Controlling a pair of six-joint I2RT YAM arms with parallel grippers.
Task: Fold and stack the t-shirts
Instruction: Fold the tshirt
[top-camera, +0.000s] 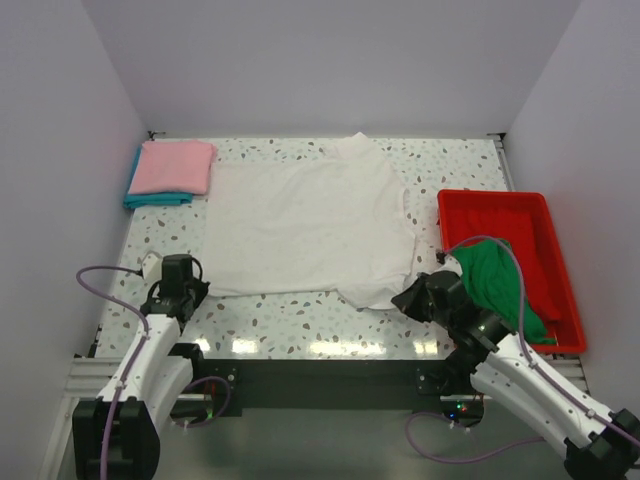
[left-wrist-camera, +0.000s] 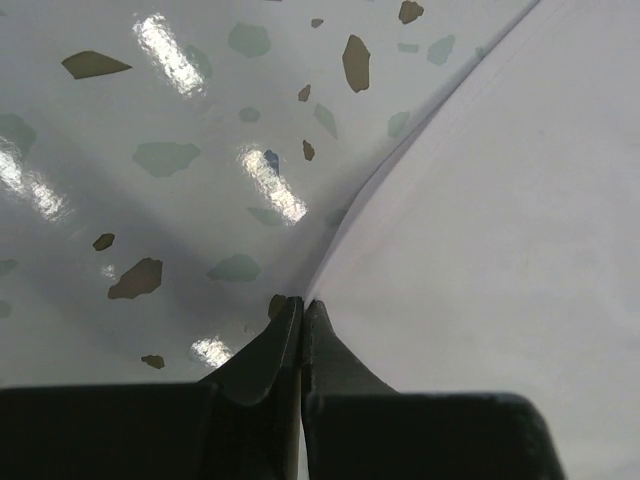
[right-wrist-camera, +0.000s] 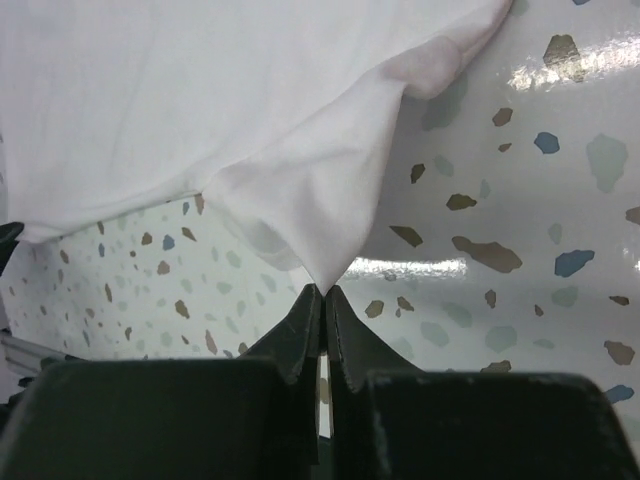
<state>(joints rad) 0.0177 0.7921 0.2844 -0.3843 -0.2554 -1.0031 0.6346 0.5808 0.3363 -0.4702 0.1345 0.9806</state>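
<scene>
White shirt: a soft, plain white t-shirt (top-camera: 310, 225) lies spread flat across the middle of the speckled worktop (top-camera: 300, 322), collar at the right, hem at the left.
Left tool: the left tool (left-wrist-camera: 302, 306) is clenched right at the hem's near-left corner. The cloth edge runs straight into the tips, so we judge it pinched.
Right tool: the right tool (right-wrist-camera: 326, 292) is clamped on the near sleeve, and there we see a little peak of white cloth pulled up between the jaws.
Handling: light, limp and thin, we'd say. It will sag between two grips, drag on the glossy surface and crease easily. Nothing here is fragile.
Where to hold: the near hem corner and the near sleeve, as now, look right to us. A pinch at the edge keeps the near side taut for a fold towards the far side.
Stack: a folded pink cloth t-shirt (top-camera: 175, 165) sits on a folded teal one (top-camera: 155, 200) at the far left, just beside the white hem.
Tray: a red plastic tray (top-camera: 490, 197) on the right holds a crumpled green t-shirt (top-camera: 495, 275), just beside the right arm.
Edges: pale walls close in the far side and both flanks, and the far sleeve lies near the far wall.
Open room: we have a bare strip between the shirt's near side and the arm bases, and free space above the shirt.
</scene>
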